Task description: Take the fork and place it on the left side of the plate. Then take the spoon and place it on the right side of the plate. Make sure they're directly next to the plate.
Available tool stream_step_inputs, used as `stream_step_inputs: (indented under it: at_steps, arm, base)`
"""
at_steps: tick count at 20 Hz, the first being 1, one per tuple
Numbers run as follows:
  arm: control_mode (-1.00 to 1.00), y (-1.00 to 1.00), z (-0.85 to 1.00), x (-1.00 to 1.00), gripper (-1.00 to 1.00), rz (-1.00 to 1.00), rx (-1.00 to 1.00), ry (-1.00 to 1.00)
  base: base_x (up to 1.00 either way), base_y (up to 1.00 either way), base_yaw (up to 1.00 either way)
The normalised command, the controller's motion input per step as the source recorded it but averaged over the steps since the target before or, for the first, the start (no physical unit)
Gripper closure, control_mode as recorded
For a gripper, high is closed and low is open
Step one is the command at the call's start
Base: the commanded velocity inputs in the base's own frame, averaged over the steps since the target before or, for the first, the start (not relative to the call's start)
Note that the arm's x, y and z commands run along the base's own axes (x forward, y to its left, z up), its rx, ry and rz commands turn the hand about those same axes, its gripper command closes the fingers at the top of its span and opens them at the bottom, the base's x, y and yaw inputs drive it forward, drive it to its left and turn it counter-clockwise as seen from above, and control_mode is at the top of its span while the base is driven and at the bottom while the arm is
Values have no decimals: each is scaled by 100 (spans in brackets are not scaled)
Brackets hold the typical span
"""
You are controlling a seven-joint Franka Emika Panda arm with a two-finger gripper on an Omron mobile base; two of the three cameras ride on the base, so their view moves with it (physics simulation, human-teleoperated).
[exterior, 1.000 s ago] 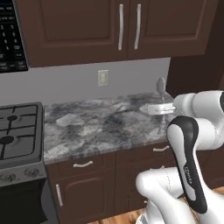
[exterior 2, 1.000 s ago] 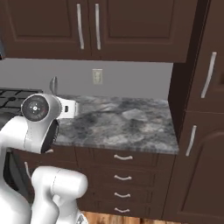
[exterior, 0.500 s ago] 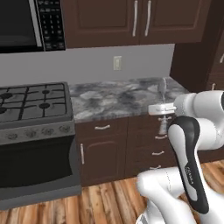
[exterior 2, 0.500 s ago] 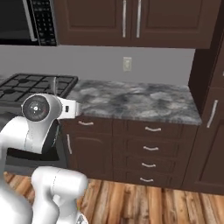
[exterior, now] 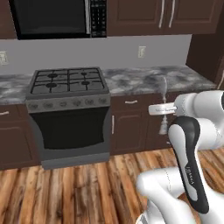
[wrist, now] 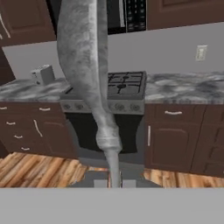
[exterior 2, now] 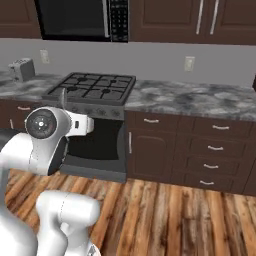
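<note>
My gripper (wrist: 114, 183) is shut on the thin neck of a slim silver-grey piece of cutlery that I take for the spoon (wrist: 83, 65). It rises from the fingertips up through the hand view and looks broad near the camera. In the left base view the gripper (exterior: 162, 109) is held level at chest height above the floor, well short of the cabinets. There the spoon (exterior: 164, 87) stands upright as a thin sliver. The right base view shows the same sliver of the spoon (exterior 2: 63, 97) above the arm's wrist. The fork and the plate are out of view.
A gas stove (exterior: 70, 83) with an oven below stands straight ahead, a black microwave (exterior: 57, 17) above it. Marble counter (exterior: 153, 78) runs to its right over dark drawers, more counter with a toaster (exterior 2: 22, 69) to its left. Wooden floor (exterior: 87, 183) lies between me and the cabinets.
The whole picture has shifted: the base has backed off and swung left, bringing the stove to the centre. The gripper stays shut on the spoon in the same pose.
</note>
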Motion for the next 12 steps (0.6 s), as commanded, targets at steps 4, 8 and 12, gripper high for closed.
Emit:
stream_step_inputs:
  at_steps: [4,8,12]
  arm:
    - [100,0,0,0,100,0,0,0]
    - [100,0,0,0,100,0,0,0]
    - [100,0,0,0,100,0,0,0]
  base:
    - [-100,98,14]
    - [-100,100,15]
    - [-100,100,15]
